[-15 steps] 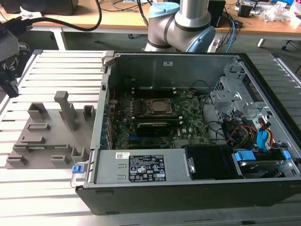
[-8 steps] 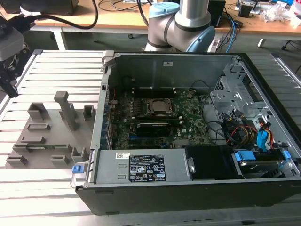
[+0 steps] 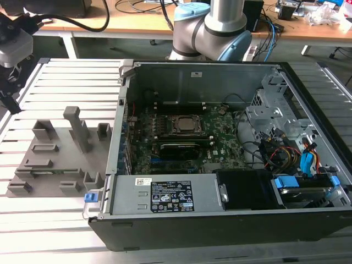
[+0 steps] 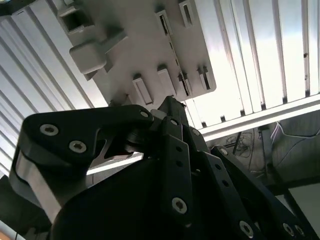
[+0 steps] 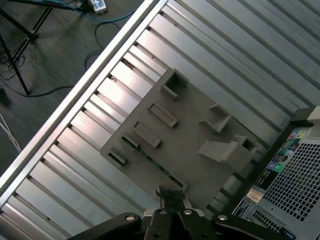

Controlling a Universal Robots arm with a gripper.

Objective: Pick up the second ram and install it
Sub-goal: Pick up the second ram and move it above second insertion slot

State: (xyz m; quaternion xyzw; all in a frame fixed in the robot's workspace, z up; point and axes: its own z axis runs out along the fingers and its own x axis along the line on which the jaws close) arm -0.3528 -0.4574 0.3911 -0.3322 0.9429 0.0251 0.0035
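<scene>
The second ram (image 5: 151, 161) is a thin green stick lying on edge in a slot of the grey fixture plate (image 5: 187, 135). In the exterior view the ram (image 3: 49, 172) shows as a faint green line near the plate's front. My gripper (image 5: 170, 192) hangs above the plate and apart from it, near one end of the ram, with its black fingers together and nothing between them. The exterior view has the gripper (image 3: 10, 93) at its far left edge, above the slatted table. In the second wrist view the fingertips (image 4: 171, 107) point at the plate (image 4: 145, 45).
An open computer case (image 3: 220, 214) lies on the exterior view's right, with the green motherboard (image 3: 220, 137) inside and cables and a drive bay further right. Tall grey blocks (image 3: 77, 129) stand on the fixture plate. The table edge and the floor with cables (image 5: 30, 65) lie beyond the plate.
</scene>
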